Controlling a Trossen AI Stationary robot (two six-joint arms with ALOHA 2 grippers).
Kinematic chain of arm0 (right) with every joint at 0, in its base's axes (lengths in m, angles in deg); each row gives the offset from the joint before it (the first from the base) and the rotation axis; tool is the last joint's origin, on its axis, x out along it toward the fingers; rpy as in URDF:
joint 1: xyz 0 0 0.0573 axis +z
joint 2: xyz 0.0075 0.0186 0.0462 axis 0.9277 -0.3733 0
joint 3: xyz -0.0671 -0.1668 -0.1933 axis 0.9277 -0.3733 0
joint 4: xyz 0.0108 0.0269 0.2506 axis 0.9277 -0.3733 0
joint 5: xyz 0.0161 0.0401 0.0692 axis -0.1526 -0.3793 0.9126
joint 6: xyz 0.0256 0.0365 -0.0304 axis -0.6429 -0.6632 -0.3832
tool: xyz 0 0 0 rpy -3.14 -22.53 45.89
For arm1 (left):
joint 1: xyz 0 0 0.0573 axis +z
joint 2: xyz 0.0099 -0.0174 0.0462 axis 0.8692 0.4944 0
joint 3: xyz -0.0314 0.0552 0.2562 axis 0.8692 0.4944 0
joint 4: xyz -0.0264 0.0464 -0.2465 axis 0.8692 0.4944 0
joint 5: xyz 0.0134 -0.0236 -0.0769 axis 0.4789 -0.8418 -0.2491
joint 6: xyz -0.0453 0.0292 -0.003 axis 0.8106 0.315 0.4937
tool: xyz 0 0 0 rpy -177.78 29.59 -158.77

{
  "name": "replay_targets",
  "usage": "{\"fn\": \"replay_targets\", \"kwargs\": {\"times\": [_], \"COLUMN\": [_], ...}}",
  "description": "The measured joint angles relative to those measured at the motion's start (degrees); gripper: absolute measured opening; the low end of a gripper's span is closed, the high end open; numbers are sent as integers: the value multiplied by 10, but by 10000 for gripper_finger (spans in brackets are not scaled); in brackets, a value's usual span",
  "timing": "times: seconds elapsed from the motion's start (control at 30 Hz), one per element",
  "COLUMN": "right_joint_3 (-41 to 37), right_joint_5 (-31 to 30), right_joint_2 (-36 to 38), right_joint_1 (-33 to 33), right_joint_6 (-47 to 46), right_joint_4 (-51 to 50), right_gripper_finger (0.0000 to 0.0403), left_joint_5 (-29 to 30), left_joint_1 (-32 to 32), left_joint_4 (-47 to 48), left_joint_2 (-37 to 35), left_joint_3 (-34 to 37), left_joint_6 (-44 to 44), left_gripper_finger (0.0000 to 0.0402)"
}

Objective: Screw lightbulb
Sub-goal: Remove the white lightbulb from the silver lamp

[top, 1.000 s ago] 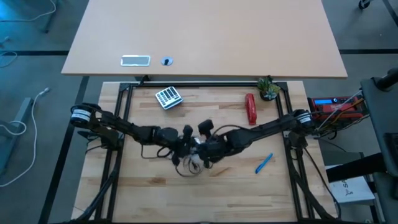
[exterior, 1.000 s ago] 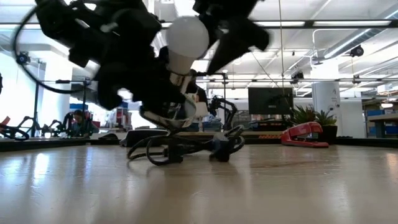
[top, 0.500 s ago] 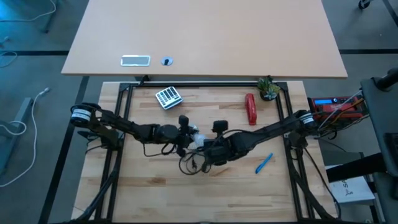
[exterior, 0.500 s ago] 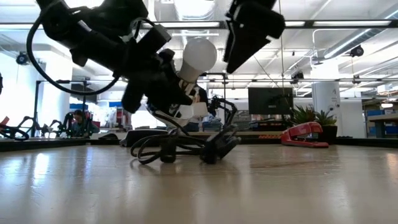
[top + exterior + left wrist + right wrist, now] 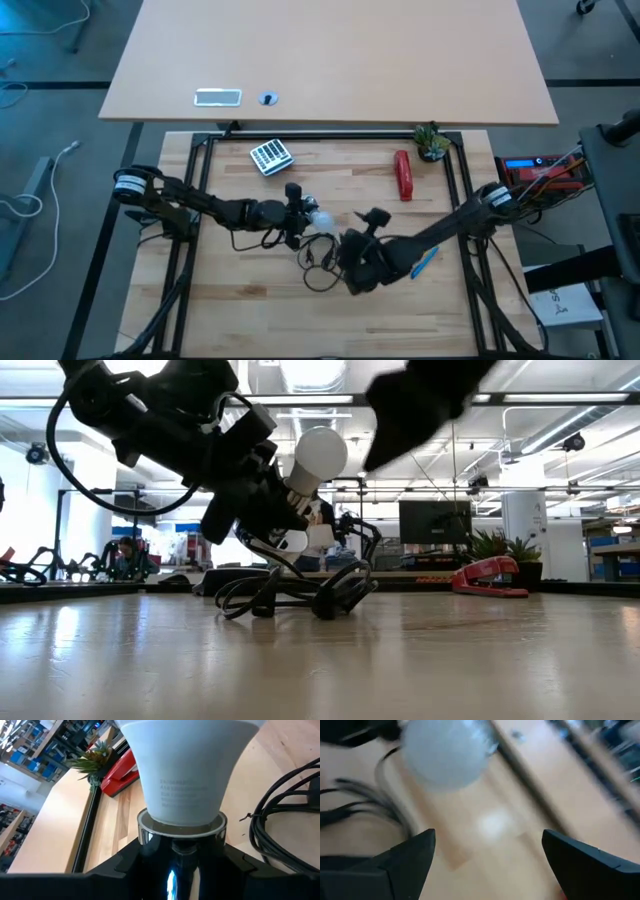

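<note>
Two dark grippers are over the wooden table [image 5: 230, 310]. The left gripper [image 5: 293, 212] holds the shiny silver socket [image 5: 181, 831], its fingers closed on it, and the whitish frosted lightbulb [image 5: 316, 456] sits in this socket, lifted above the coiled black cord [image 5: 290, 592]. The right gripper [image 5: 372, 222] was beside the bulb half a second ago; now it has moved away, fingers spread wide and holding nothing.

Bright overhead ceiling strips light the room evenly; the right wrist view is heavily motion-blurred.
</note>
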Motion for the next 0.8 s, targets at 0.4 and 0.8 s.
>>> {"fn": "replay_targets", "kwargs": {"times": [0.4,0.8], "right_joint_3": [-259,-138], "right_joint_5": [28,34], "right_joint_2": [59,65], "right_joint_1": [-6,-14], "right_joint_6": [50,187], "right_joint_4": [509,344], "right_gripper_finger": [359,359], "left_joint_5": [-51,-23], "left_joint_1": [0,9], "left_joint_4": [0,25], "left_joint_2": [0,22], "left_joint_3": [3,4], "left_joint_6": [-8,-31], "left_gripper_finger": [162,162]}}
